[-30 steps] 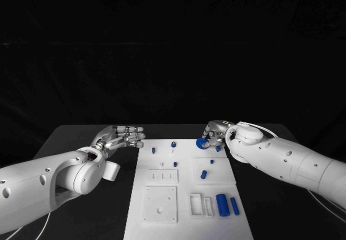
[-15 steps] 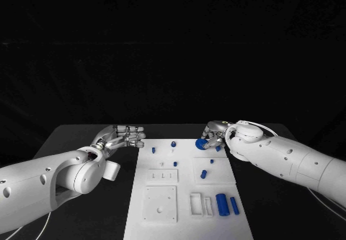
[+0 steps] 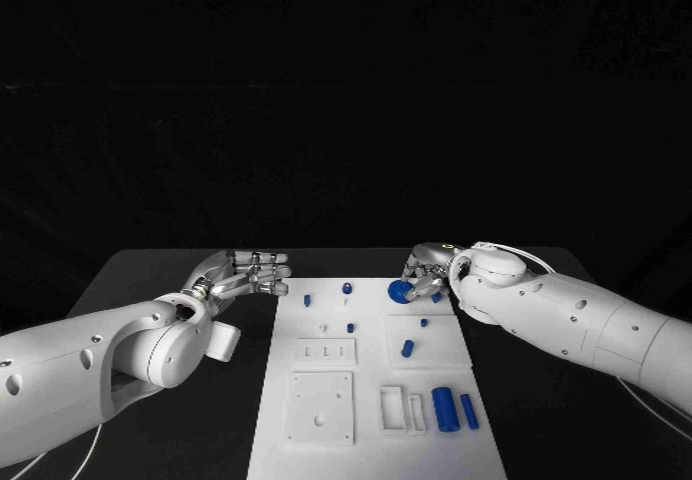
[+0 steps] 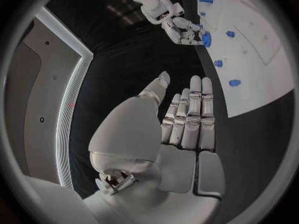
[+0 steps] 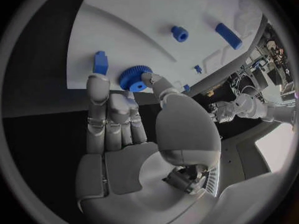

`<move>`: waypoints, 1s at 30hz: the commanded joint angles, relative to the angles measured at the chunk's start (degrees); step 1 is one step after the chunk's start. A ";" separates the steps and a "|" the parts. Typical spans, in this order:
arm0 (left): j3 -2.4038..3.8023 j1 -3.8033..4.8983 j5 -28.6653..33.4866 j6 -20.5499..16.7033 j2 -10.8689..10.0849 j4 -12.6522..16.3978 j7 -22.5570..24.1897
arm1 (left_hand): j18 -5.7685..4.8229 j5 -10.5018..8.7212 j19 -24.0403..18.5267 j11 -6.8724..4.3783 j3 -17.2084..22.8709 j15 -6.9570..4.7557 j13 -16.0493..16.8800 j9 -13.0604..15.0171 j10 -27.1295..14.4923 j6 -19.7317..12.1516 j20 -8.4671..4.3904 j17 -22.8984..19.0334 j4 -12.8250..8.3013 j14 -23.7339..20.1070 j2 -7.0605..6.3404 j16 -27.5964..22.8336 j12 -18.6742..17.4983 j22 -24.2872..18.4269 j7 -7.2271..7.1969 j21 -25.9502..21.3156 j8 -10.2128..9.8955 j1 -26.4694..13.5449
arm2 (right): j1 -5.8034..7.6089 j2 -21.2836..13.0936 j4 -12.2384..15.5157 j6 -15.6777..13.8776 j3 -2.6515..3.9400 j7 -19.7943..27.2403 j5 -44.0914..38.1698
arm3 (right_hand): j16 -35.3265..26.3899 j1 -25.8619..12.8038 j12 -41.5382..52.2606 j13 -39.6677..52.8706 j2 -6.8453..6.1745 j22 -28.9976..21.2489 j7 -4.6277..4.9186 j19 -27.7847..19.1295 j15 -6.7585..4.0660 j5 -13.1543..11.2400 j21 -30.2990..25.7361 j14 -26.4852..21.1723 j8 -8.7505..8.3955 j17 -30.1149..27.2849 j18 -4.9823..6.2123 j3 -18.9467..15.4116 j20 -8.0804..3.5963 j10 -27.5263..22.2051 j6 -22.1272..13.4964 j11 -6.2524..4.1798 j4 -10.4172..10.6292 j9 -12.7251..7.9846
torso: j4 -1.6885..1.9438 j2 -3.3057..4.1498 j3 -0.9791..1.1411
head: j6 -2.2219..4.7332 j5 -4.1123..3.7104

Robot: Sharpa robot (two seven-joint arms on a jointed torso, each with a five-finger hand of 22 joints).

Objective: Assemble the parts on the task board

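Over the far right corner of the task board, a blue gear is pinched by the right hand, while the left hand is kept flat, fingers together, holding nothing

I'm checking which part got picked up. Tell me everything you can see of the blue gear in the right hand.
The blue gear is a small round disc with fine teeth around its rim and a raised hub at its middle, matte like plastic. The right hand pinches it between thumb and fingertips, tilted on edge, above the far right corner of the task board. Nothing else touches it; whether it clears the board surface is hard to tell.
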 commanded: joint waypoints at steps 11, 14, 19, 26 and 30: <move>0.03 0.04 0.07 0.63 -0.09 0.29 0.38 | 0.02 -0.38 0.31 -0.05 -0.31 0.13 0.04 -0.08 -0.49 -0.39 -0.06 -0.07 0.17 -0.33 0.09 -0.36 0.05 -0.08 0.02 -0.36 -0.02 0.25 | -0.98 -0.67 3.11 -2.02 -0.56 -3.89 -2.13 | 0.89 1.50 0.80 0.85 -0.15 1.70 -0.15 2.44 0.36 -9.96 0.70 0.36 0.19 0.54 -0.17 -1.84 0.11 1.12 1.61 0.20 5.20 0.07 | 0.02 0.01 0.00 | 0.23 0.01; 0.03 0.04 0.07 0.61 -0.15 0.31 0.38 | 0.02 -0.38 0.31 -0.05 -0.31 0.13 0.04 -0.08 -0.49 -0.39 -0.06 -0.07 0.17 -0.33 0.09 -0.36 0.05 -0.08 0.02 -0.36 -0.02 0.25 | -1.04 -1.17 4.33 -3.40 -0.56 -4.33 -2.38 | 0.94 1.89 0.83 0.88 -0.29 1.94 -0.15 2.49 0.40 -10.64 0.70 0.36 0.19 0.54 -0.10 -2.07 0.14 1.20 1.87 0.25 5.85 0.07 | 0.02 0.00 0.03 | 0.24 0.05; 0.03 0.04 0.07 0.60 -0.18 0.33 0.40 | 0.02 -0.38 0.31 -0.05 -0.31 0.13 0.04 -0.08 -0.49 -0.39 -0.06 -0.07 0.17 -0.33 0.09 -0.36 0.05 -0.08 0.02 -0.36 -0.02 0.25 | -1.08 -1.88 6.67 -5.53 -0.56 -5.22 -3.05 | 1.06 2.12 0.91 0.95 -0.41 2.20 -0.23 2.51 0.38 -11.53 0.80 0.37 0.21 0.60 -0.06 -2.08 0.14 1.37 2.29 0.24 6.45 0.08 | -0.04 -0.02 -0.02 | 0.28 0.08; 0.03 0.04 0.07 0.55 -0.22 0.38 0.40 | 0.04 -0.36 0.35 -0.03 -0.33 0.12 0.05 -0.09 -0.49 -0.56 -0.06 -0.06 0.13 -0.28 0.07 -0.34 0.06 -0.19 0.05 -0.33 -0.02 0.31 | -1.09 -2.71 10.68 -7.98 -0.54 -6.67 -4.64 | 1.04 2.43 0.77 0.82 -0.95 2.50 -0.27 2.52 0.36 -12.46 0.80 0.35 0.20 0.52 -0.01 -1.68 0.13 1.35 2.41 0.22 7.30 0.08 | 0.04 0.01 0.02 | 0.34 0.07; 0.03 0.04 0.07 0.53 -0.25 0.43 0.41 | 0.04 -0.36 0.35 -0.03 -0.33 0.12 0.05 -0.09 -0.49 -0.56 -0.06 -0.06 0.13 -0.28 0.07 -0.34 0.06 -0.19 0.05 -0.33 -0.02 0.31 | -1.09 -2.76 12.30 -9.08 -0.53 -7.37 -5.82 | 0.95 2.53 0.68 0.73 -1.60 2.68 -0.23 2.57 0.36 -13.46 0.72 0.32 0.24 0.41 -0.04 -0.31 0.12 1.38 2.49 0.22 8.08 0.09 | 0.06 0.02 -0.01 | 0.35 0.12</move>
